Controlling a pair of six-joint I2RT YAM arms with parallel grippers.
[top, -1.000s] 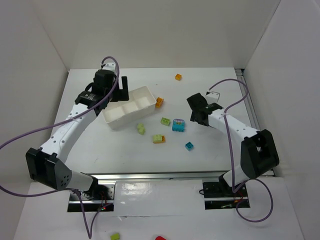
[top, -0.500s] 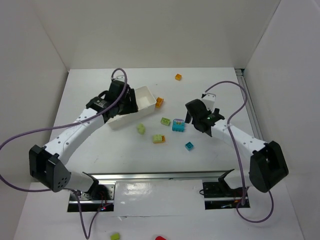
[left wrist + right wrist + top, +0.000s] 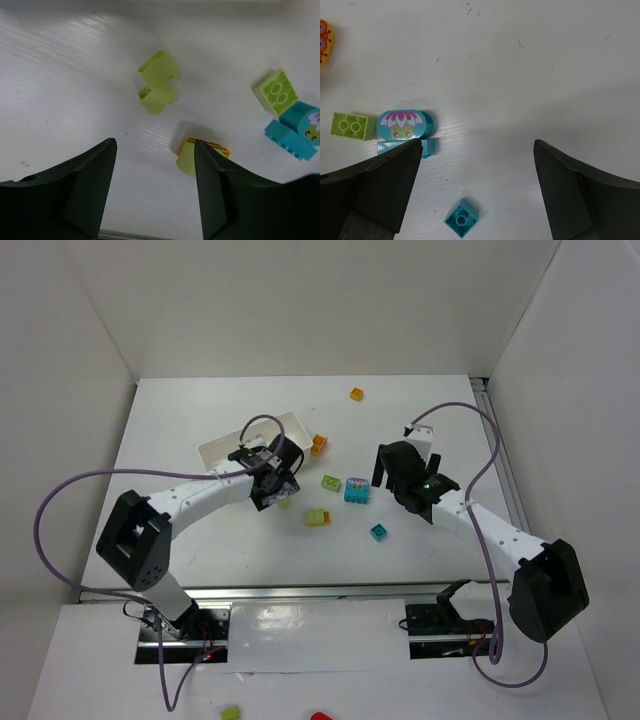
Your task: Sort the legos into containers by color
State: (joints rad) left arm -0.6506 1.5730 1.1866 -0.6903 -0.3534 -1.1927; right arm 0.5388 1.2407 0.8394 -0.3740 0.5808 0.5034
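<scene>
The white tray (image 3: 216, 449) lies at the back left, partly hidden by my left arm. My left gripper (image 3: 274, 486) is open and empty, low over the table in front of the tray. In its wrist view the gripper (image 3: 154, 146) has a lime green brick (image 3: 158, 83) ahead of it and a lime and yellow brick (image 3: 189, 158) against its right finger. My right gripper (image 3: 386, 476) is open and empty beside the cyan picture block (image 3: 357, 490). In its wrist view the gripper (image 3: 478, 146) is above a small cyan brick (image 3: 461, 218), with the picture block (image 3: 402, 127) to the left.
An orange brick (image 3: 318, 445) lies by the tray's right end and another (image 3: 357, 394) near the back wall. Lime bricks lie at the centre (image 3: 331, 482) and nearer the front (image 3: 318, 517). The small cyan brick (image 3: 379, 532) is right of them. White walls enclose the table.
My left arm has swung from over the tray down and right to the bricks in front of it. My right gripper has shifted slightly toward the cyan bricks.
</scene>
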